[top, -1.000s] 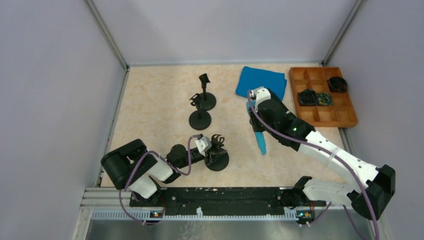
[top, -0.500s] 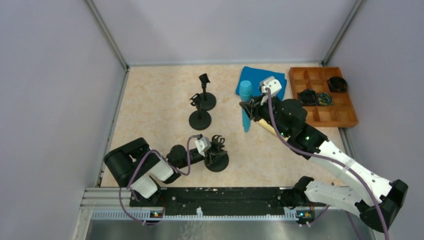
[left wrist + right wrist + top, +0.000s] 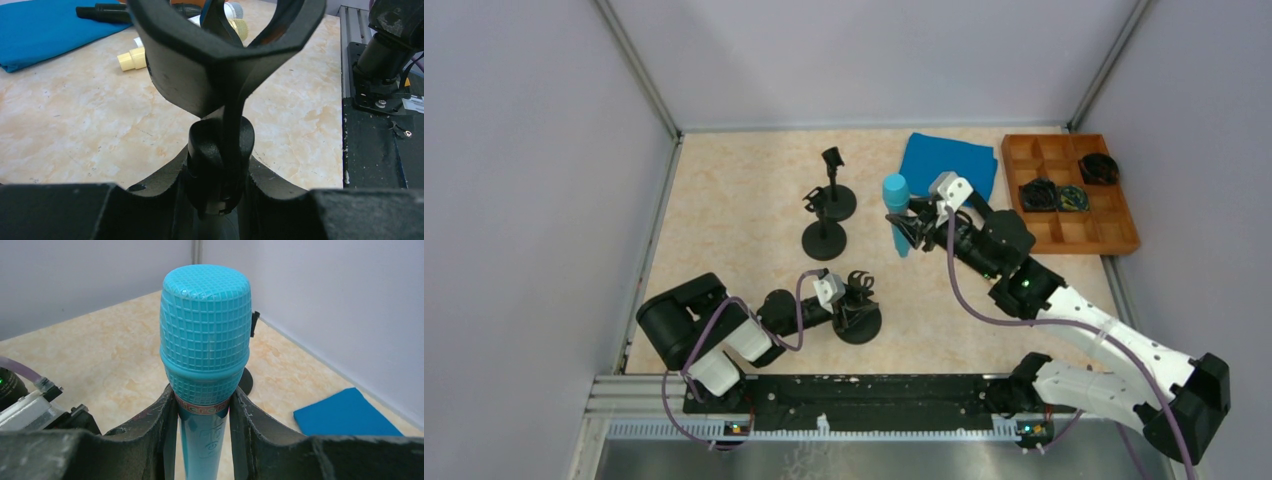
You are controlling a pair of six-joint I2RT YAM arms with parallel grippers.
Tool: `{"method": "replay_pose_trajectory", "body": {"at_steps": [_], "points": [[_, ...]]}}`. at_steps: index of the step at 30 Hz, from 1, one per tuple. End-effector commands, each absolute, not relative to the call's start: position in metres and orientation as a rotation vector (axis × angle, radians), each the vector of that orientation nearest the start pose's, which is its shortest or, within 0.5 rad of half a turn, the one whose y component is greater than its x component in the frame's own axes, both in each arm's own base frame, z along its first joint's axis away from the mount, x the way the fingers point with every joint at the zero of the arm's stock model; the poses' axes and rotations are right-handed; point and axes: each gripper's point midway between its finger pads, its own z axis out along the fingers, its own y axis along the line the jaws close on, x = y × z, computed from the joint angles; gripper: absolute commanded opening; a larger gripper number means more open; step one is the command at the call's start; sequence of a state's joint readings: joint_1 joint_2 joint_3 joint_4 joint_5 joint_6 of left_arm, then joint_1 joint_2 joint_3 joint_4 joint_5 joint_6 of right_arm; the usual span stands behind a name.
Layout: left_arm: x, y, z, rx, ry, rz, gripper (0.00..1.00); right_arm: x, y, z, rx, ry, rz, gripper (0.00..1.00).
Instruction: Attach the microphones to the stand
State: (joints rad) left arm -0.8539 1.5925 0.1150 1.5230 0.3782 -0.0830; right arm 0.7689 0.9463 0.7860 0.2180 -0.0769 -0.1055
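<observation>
My right gripper is shut on the light blue microphone and holds it upright, head up, just right of the two far stands. In the right wrist view the fingers clamp the body of this microphone just under its mesh head. My left gripper is shut on the stem of the near stand. In the left wrist view that stand's stem sits between my jaws and its forked clip is empty. The black microphone and the cream one lie beyond it, with a white head partly hidden.
A blue cloth lies at the back right. An orange compartment tray with dark coiled items stands at the right wall. Grey walls close in the table on three sides. A third stand stands behind the middle one.
My right gripper has swung the blue microphone from hanging tilted to upright and carried it left toward the stands. The left arm has barely moved.
</observation>
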Motion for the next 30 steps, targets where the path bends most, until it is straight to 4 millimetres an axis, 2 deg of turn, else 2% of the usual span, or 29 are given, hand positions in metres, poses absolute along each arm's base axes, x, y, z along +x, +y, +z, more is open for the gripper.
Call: {"method": "replay_pose_trajectory", "body": {"at_steps": [1,8,15,23,30], "points": [[0.156,-0.306,0.153,0.864,1.146,-1.128,0.0,0.252,0.274,0.369,-0.752,1.19,0.608,0.0],[0.156,-0.305,0.154,0.86,1.143,-1.129,0.0,0.235,0.298,0.363,-0.842,1.124,0.576,0.0],[0.152,-0.305,0.152,0.875,1.141,-1.14,0.0,0.212,0.308,0.368,-0.886,1.012,0.658,0.0],[0.151,-0.302,0.155,0.875,1.127,-1.125,0.0,0.205,0.313,0.361,-0.95,0.965,0.658,0.0],[0.153,-0.302,0.157,0.882,1.122,-1.107,0.0,0.206,0.315,0.365,-0.938,0.951,0.665,0.0]]}}
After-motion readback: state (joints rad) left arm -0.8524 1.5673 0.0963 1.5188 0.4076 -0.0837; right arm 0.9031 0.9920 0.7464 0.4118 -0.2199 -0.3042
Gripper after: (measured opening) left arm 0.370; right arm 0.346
